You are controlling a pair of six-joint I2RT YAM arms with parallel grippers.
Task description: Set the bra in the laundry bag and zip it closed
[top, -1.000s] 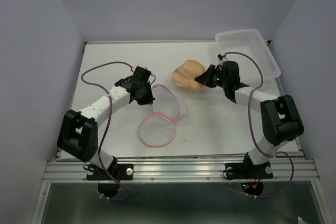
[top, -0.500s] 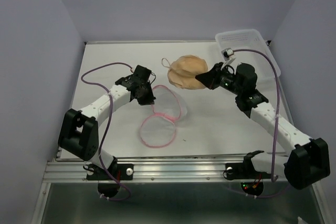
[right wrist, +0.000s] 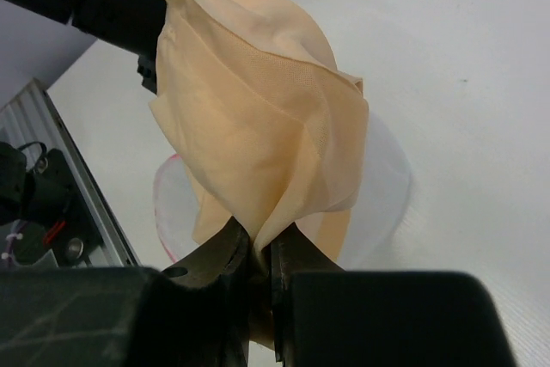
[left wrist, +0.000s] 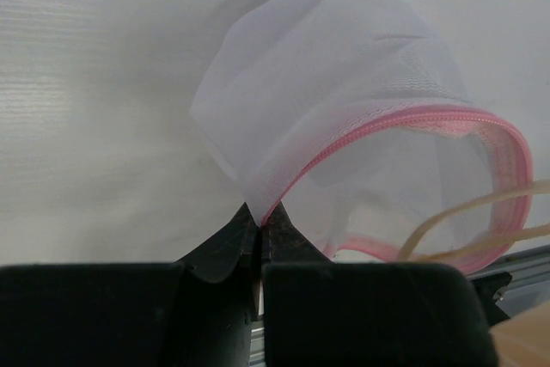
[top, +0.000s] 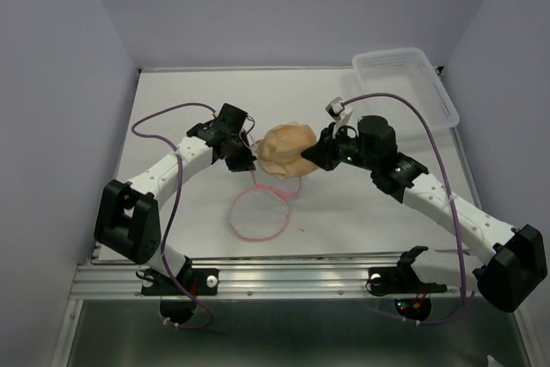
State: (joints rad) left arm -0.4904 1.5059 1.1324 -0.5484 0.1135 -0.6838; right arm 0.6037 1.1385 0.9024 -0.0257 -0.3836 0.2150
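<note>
The tan bra (top: 284, 149) hangs bunched from my right gripper (top: 320, 151), which is shut on its fabric (right wrist: 258, 135), above the white mesh laundry bag (top: 260, 211). My left gripper (top: 242, 159) is shut on the bag's mesh next to its pink zipper rim (left wrist: 404, 118) and holds that edge up. In the left wrist view the bag (left wrist: 335, 83) stands open like a dome, and two thin tan straps (left wrist: 481, 212) cross at its right. In the right wrist view the bag (right wrist: 378, 186) lies under the bra. My left gripper's tips (left wrist: 260, 223) pinch the mesh.
A clear rectangular plastic basket (top: 404, 83) stands at the back right corner of the white table. Purple cables loop from both arms. The table's metal front rail (top: 292, 277) runs along the near edge.
My right gripper has carried the bra left and toward the near side, from the back middle of the table to over the bag. The left gripper stays holding the bag's edge.
</note>
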